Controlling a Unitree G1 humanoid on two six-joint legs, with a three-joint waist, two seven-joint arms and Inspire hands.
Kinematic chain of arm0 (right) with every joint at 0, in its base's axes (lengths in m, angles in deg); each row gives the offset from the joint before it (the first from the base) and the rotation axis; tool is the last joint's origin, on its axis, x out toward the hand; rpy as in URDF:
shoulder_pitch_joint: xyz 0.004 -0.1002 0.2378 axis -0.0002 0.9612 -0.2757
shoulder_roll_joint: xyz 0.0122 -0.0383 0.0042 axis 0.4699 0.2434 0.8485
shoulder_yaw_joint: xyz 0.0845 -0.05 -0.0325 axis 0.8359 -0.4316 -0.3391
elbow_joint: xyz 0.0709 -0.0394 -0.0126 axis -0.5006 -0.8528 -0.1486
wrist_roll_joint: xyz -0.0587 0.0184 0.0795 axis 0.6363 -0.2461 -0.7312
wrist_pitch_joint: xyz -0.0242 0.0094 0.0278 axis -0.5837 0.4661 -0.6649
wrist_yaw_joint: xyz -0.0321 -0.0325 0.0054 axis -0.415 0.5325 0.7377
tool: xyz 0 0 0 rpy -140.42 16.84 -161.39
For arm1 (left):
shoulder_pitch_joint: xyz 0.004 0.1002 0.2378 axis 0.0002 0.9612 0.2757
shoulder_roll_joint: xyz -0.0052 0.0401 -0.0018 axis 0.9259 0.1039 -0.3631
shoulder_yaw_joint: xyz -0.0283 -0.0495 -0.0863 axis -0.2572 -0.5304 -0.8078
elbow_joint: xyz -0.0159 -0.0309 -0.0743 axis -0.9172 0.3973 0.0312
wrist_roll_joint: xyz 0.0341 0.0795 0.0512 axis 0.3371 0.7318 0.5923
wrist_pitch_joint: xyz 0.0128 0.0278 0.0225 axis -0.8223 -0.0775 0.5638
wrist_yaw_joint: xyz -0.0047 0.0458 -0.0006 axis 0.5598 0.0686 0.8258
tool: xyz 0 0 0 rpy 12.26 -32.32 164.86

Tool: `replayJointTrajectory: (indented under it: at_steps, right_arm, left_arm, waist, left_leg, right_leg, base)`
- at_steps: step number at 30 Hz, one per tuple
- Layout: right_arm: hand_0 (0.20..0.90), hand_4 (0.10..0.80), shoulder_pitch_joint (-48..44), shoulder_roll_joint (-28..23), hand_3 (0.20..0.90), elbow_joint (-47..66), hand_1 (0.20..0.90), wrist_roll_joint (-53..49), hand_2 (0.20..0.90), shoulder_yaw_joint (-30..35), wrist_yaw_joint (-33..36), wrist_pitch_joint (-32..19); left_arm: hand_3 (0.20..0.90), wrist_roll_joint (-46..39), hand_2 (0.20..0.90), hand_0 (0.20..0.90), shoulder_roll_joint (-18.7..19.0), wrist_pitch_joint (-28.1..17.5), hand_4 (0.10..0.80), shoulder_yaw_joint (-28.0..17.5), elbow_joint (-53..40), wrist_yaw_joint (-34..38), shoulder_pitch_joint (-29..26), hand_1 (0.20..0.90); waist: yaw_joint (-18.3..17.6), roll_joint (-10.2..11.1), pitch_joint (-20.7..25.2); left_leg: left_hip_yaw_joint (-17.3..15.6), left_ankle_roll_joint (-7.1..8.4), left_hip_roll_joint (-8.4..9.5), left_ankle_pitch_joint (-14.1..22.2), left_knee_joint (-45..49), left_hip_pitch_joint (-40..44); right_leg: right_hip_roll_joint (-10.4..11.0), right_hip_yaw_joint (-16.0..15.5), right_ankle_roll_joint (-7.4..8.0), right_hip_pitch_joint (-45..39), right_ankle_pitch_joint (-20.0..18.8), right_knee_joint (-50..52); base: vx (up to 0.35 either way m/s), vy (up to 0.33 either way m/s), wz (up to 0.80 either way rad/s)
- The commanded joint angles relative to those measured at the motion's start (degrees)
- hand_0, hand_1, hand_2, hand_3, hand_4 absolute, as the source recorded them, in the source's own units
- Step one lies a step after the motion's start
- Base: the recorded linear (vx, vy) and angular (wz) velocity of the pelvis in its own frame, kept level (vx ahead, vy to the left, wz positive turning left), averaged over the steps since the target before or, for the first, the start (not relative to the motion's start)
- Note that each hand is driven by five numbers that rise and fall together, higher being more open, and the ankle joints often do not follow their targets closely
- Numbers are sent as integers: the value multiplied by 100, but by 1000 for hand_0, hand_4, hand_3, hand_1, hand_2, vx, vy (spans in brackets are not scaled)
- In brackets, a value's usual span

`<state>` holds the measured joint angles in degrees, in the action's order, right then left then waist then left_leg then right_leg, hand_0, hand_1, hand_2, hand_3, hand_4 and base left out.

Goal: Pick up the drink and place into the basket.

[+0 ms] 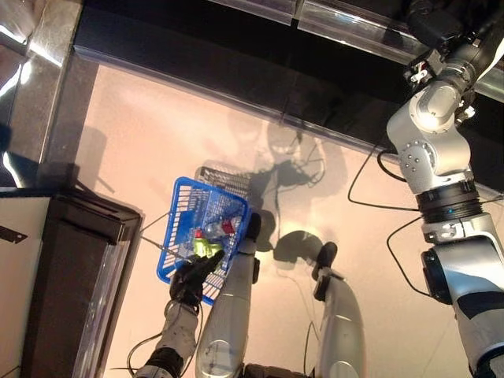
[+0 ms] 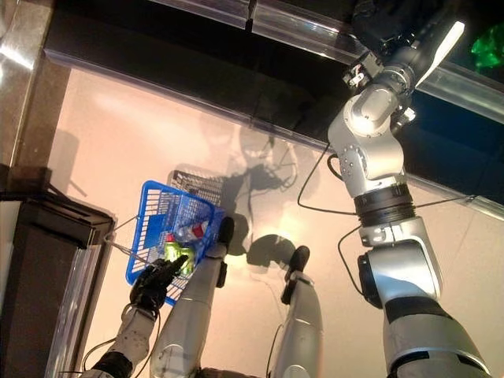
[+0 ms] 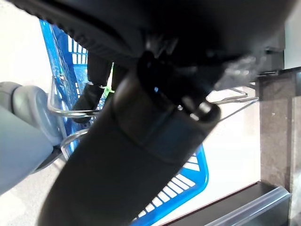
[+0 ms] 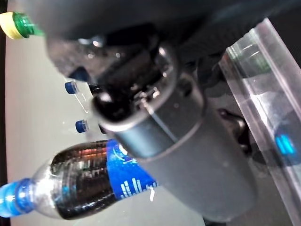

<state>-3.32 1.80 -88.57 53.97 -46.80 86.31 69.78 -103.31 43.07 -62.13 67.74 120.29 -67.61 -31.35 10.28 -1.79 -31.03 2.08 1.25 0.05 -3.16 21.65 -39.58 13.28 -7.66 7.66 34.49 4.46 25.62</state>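
Left hand (image 1: pixel 189 282) hangs low at the left, fingers curled round the wire handle (image 3: pixel 70 113) of the blue basket (image 1: pixel 183 206); the left wrist view shows dark fingers hooked over the metal loop. The basket hangs just above the pale floor (image 1: pixel 142 142), beside a dark cabinet (image 1: pixel 71 276) at the left edge. Inside the basket: a green packet or bottle (image 1: pixel 206 249) near the hand, something with a red cap or label (image 1: pixel 228 227), and a clear bottle (image 1: pixel 211 228) between them; too small to tell exactly what each is

Right arm reaches up and away at the upper right, into a dark shelf behind a clear front rail (image 2: pixel 299 35). Right hand (image 4: pixel 141 66) shows only in its own wrist view as a dark bulk; its fingers are apart

The drink, a dark cola bottle with blue label and blue cap (image 4: pixel 80 183), lies on its side on the pale shelf surface (image 4: pixel 33 94) right by the right hand's bulk; not held, cannot tell if touching. Further back on the shelf: two small blue caps (image 4: pixel 70 87) on bottles hidden behind the hand, and a green bottle with yellow cap (image 4: pixel 16 23) in the corner
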Motion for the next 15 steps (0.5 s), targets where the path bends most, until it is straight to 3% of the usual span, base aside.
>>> replayJointTrajectory:
  at_steps: [1, 12, 15]
  right_arm:
    - [900, 800, -817, -884, 900, 403, 900, 218, 900, -206, -183, -559]
    - [900, 800, -1294, -1251, 900, 321, 900, -320, 900, -524, -286, -697]
    - [900, 800, -1409, -1301, 900, 369, 900, -353, 900, -586, -264, -605]
  left_arm:
    - [200, -35, 300, 300, 730, -581, 100, -167, -791, -245, 667, 300]
    - [200, -122, 300, 300, 945, -594, 100, -140, -1031, -358, 834, 300]
    - [200, -176, 300, 300, 968, -632, 100, -79, -1127, -377, 963, 300]
  waist:
    - [147, -86, 123]
    - [216, -89, 123]
    - [251, -133, 123]
  left_leg:
    - [185, -249, 244, 590, 569, -109]
    - [237, -248, 281, 610, 746, -671]
    - [286, -269, 300, 770, 855, -766]
  right_leg:
    - [-19, -143, -159, 94, -540, -285]
    - [-7, -207, -110, 658, -605, -161]
    - [-50, -133, -73, 848, -439, 48]
  base:
    - [32, 19, 2]
    - [21, -2, 2]
    - [54, 4, 0]
